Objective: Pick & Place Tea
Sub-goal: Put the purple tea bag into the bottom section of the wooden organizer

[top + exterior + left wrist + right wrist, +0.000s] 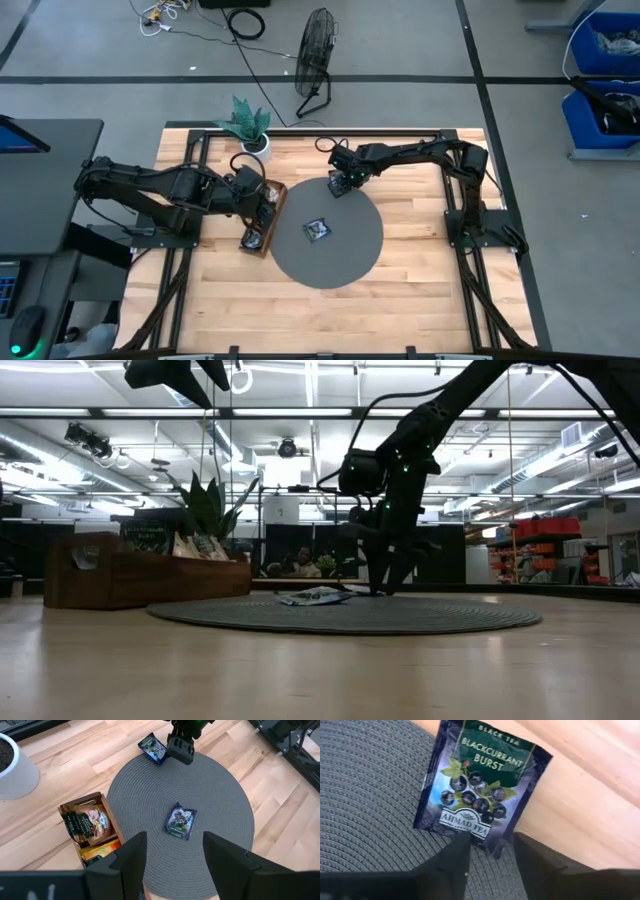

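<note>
R gripper [490, 837] first: it is low at the far rim of the round grey woven mat [340, 260]. Its two fingers are spread, with a clear gap between them. The lower corner of a dark blue-black tea sachet [480, 785] sits right at that gap. The label reads "Black Tea, Blackcurrant Burst, Ahmad Tea". I can't tell from my feeds whether either finger touches the foil. That sachet lies flat and a bit skewed, partly on the mat and partly over the rim onto the wooden table [220, 300].

Further out, a 2nd dark sachet [318, 230] lies flat near the mat's centre. It is well apart from the 1st and no finger is near it. In the low cam it shows as a thin, slightly crumpled sliver on the mat, just beside the R arm's down-pointing wrist.

L gripper [175, 840] is over by the long wooden tray [82, 801], at the mat's left edge. Its fingers are spread wide with nothing between them, and its cam looks across the mat toward the R arm.

The tray touches or just overlaps the mat's rim. Inside I see more sachets standing packed together: pale tan ones with dark green bands [90, 820] in one compartment, and a yellow-orange one [102, 851] in the next. The rest of the tray is partly hidden under the L arm.

Beyond the tray, at the table's far edge, stands a white pot with a green plant [255, 143]. A black floor fan [318, 50] stands on the floor behind the table.
</note>
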Motion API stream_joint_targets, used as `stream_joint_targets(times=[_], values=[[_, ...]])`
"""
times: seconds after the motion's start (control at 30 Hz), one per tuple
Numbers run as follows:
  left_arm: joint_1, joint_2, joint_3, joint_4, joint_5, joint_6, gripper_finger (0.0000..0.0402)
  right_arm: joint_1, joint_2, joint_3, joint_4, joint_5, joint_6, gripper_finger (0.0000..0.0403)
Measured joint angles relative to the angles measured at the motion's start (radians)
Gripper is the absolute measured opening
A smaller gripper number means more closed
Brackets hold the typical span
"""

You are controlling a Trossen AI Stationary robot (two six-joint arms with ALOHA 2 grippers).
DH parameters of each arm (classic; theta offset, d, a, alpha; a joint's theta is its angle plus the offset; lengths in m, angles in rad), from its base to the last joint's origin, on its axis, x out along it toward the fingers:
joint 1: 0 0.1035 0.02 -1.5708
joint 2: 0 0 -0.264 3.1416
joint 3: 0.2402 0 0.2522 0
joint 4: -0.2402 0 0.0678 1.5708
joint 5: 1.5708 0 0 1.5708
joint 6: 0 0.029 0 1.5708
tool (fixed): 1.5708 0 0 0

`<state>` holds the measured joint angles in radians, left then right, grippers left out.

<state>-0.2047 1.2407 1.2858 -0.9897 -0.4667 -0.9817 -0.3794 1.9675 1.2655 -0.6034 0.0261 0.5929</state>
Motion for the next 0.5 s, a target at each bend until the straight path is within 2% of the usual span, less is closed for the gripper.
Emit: stream_joint_targets(times=[0.4,0.5], values=[[0.0,0.0,0.0,0.0,0.001,0.0,0.0199,0.001,0.0,0.0,0.005,0.003,-0.056,0.0014],[0.0,0.0,0.0,-0.001,0.001,0.0,0.0199,0.001,0.0,0.0,0.009,0.013,-0.071,0.0008]])
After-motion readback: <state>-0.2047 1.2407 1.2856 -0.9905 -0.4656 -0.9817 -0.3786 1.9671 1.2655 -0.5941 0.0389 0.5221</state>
